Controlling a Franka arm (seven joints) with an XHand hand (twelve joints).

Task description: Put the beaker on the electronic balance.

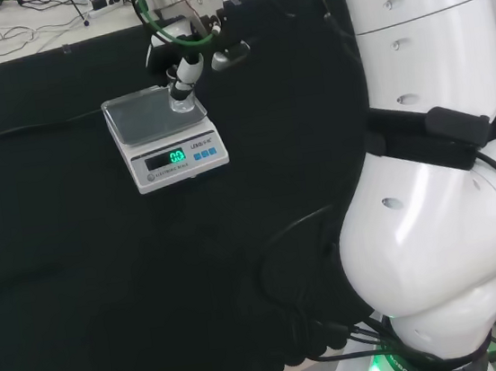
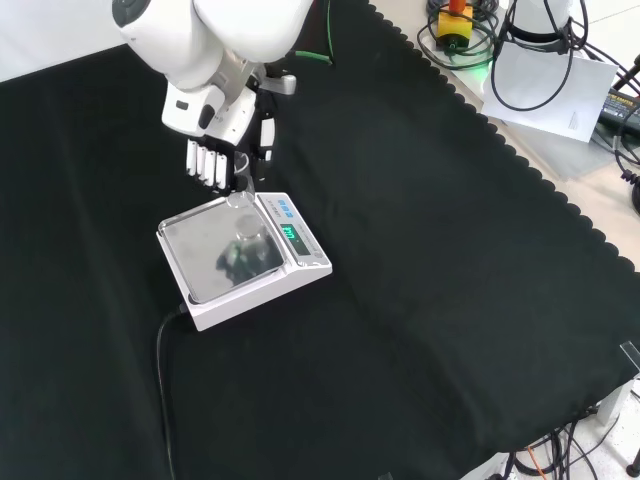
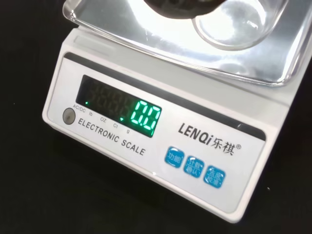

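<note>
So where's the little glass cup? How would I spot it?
Find the white electronic balance lying on the black cloth. The beaker is over its shiny metal pan, just below the hand. It's small and see-through, unlike everything around it.

A black cloth (image 2: pixel 450 300) with a scalloped edge covers the bench; cables (image 2: pixel 470 40) lie beyond it.
</note>
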